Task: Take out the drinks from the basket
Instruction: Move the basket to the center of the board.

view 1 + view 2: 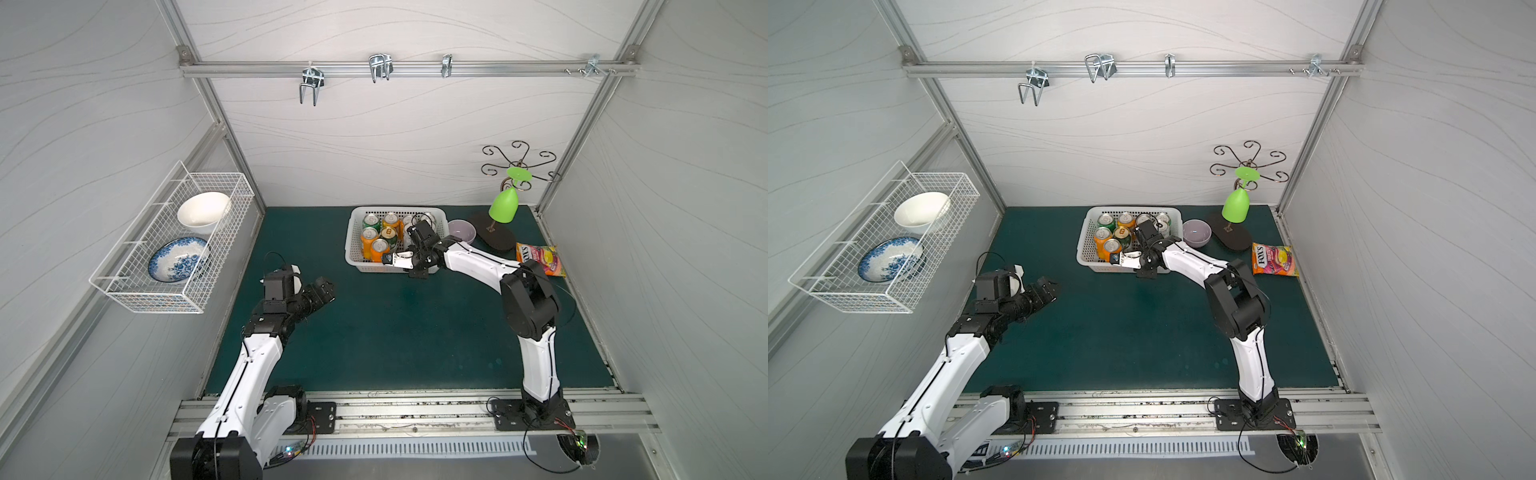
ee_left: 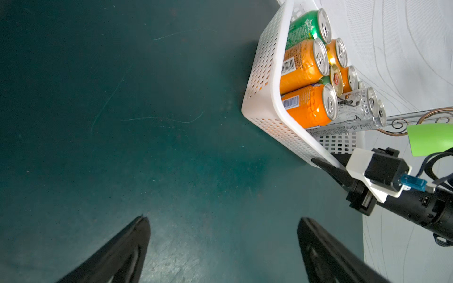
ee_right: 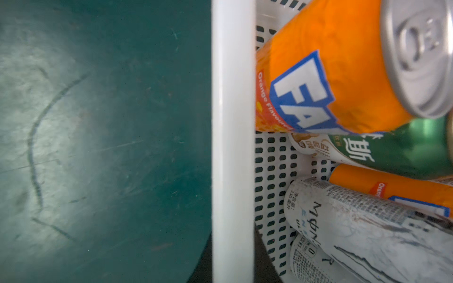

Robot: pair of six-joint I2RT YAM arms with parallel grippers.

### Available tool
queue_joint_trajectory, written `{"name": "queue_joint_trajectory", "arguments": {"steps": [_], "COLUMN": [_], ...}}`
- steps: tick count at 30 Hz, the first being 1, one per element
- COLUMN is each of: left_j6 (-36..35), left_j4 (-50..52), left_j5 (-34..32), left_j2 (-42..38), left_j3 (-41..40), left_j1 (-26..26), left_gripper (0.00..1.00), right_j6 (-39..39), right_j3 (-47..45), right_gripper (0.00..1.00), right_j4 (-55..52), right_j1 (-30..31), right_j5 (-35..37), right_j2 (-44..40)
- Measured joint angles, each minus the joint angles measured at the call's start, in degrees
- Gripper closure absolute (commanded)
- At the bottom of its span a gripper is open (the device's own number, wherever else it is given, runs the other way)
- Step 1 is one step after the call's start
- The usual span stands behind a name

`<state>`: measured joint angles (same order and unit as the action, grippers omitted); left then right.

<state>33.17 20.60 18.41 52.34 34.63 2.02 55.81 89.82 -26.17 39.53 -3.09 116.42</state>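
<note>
Several cans (image 1: 379, 248) stand upright inside the white basket (image 1: 351, 249), which sits at the far middle of the green surface (image 1: 395, 332). The right wrist view shows an orange Fanta can (image 3: 331, 73) just inside the near wall. Beyond it are a dark green can (image 3: 404, 154) and two white Monster cans (image 3: 367, 232), packed close together.

The right end effector (image 2: 322, 164) is at the near rim of the basket, towards its right corner. It is clenched on that rim, with one dark finger outside the wall and the other inside. No can is in its grasp.

The left end effector (image 2: 223, 219) hovers above bare surface at the near left, well apart from the basket. Its fingers are spread wide and hold nothing.

A small pale bowl (image 1: 461, 230) sits just right of the basket. A candy bag (image 1: 540, 259) lies further right, near the side wall.
</note>
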Motion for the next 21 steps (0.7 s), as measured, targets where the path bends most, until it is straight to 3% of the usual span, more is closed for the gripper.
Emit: {"name": "queue_joint_trajectory", "arguments": {"steps": [21], "left_j6": [0.0], "left_j4": [0.0], "left_j5": [-0.4], "left_j2": [-0.5], "left_j3": [0.0], "left_j1": [0.0], "left_gripper": [0.02], "right_j6": [-5.1], "right_j3": [-18.4], "right_gripper": [0.88], "right_j4": [4.3], "right_j1": [3.3], "right_j5": [1.4], "right_j2": [-13.3]}}
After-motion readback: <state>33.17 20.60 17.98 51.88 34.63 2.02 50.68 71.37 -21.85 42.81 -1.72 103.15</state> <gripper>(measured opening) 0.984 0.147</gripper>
